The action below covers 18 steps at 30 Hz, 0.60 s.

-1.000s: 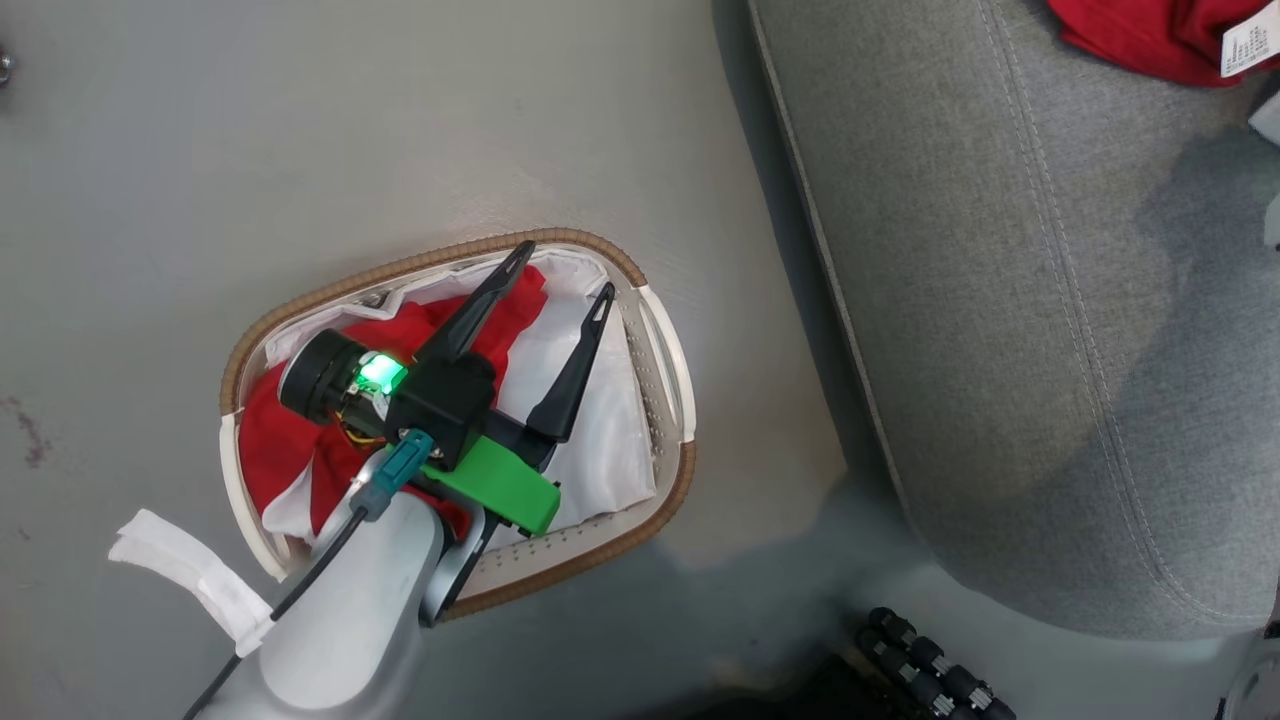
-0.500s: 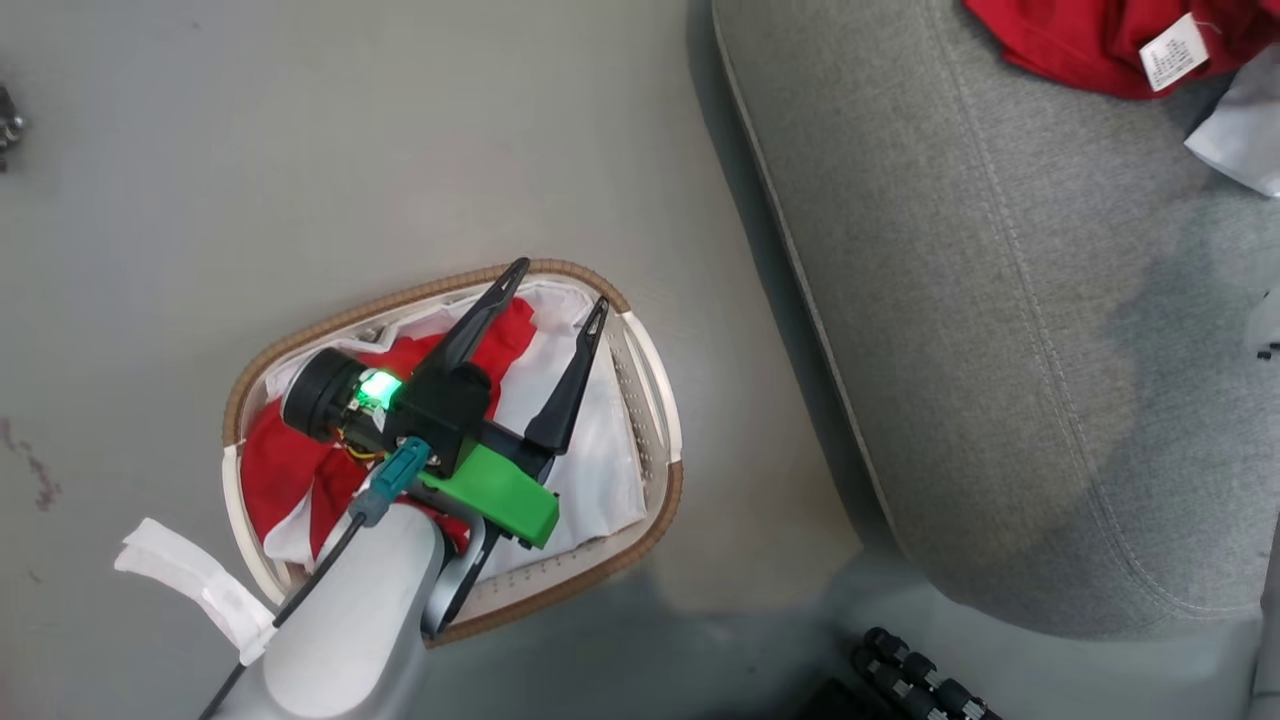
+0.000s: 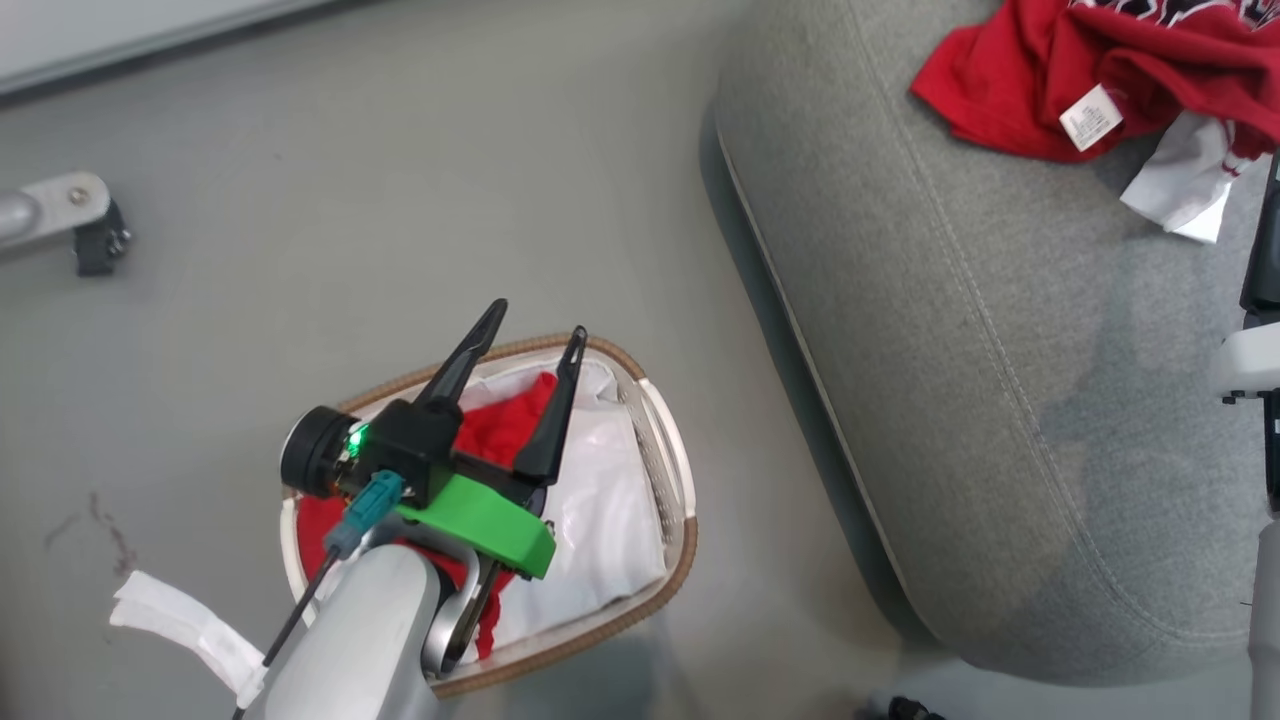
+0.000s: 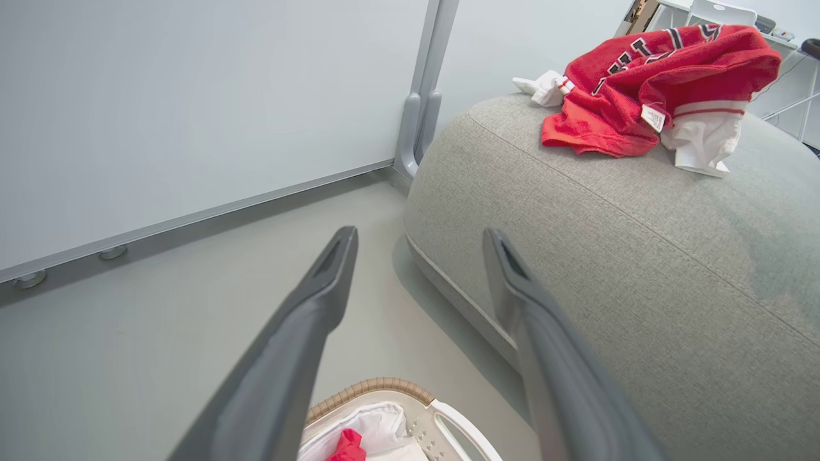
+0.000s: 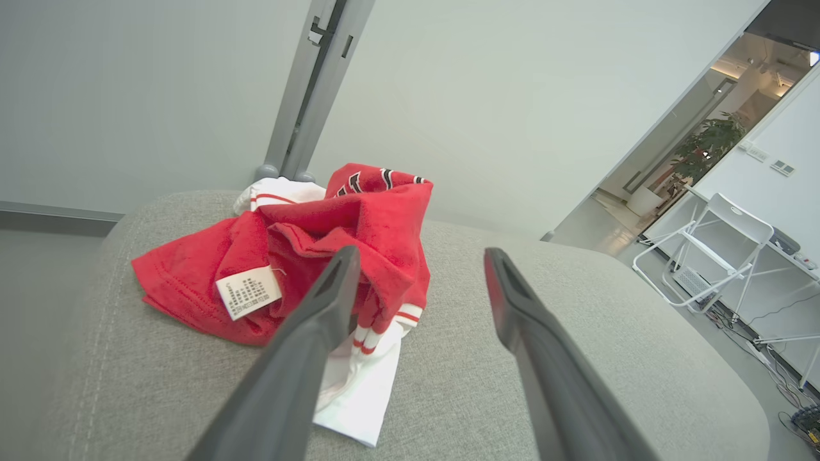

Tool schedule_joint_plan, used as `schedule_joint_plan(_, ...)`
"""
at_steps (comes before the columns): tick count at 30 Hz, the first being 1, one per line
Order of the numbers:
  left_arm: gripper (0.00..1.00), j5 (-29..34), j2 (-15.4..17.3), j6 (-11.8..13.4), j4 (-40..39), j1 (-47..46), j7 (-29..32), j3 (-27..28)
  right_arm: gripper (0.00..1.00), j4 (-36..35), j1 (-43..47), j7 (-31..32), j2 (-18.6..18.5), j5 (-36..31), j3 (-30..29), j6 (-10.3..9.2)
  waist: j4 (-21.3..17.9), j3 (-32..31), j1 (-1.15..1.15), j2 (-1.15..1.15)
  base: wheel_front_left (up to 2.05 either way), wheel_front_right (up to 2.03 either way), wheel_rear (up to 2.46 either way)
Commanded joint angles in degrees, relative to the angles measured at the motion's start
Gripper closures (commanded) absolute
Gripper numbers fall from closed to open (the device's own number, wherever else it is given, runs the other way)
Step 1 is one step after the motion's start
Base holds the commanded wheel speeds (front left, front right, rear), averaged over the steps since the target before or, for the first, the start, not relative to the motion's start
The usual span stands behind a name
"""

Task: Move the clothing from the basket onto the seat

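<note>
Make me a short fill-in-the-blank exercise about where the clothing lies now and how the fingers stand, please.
1. The jersey lies on the ____, not in the basket.
2. The garment lying in the basket is ____ in colour.
3. The left gripper hovers over the basket with its fingers ____.
4. The tag on the jersey is ____.

Missing words: seat; red; open; white.
</note>
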Motion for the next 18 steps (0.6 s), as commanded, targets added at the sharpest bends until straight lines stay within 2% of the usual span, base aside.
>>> schedule_joint_plan(1,0.00,-0.47,-0.29,-0.16,-0.20,1.21,-0.05,0.82,0.00,0.10,0.30,-0.14,-0.34,0.49,0.41,-0.08,2.10,-4.78,0.00,0.00,0.00,0.00,0.00)
schedule_joint_plan(7,0.00,-1.51,-2.01,-0.16,0.01,4.04,-0.05,5.25,0.00,2.42,-0.99,-0.14,0.09,1.55,4.22,-0.08,4.75,-10.00,0.00,0.00,0.00,0.00,0.00)
schedule_joint_plan(18,0.00,-2.47,-4.18,-0.16,0.76,11.28,-0.05,15.44,0.00,7.16,1.10,-0.14,3.78,5.89,11.83,-0.08,9.21,-16.31,0.00,0.00,0.00,0.00,0.00)
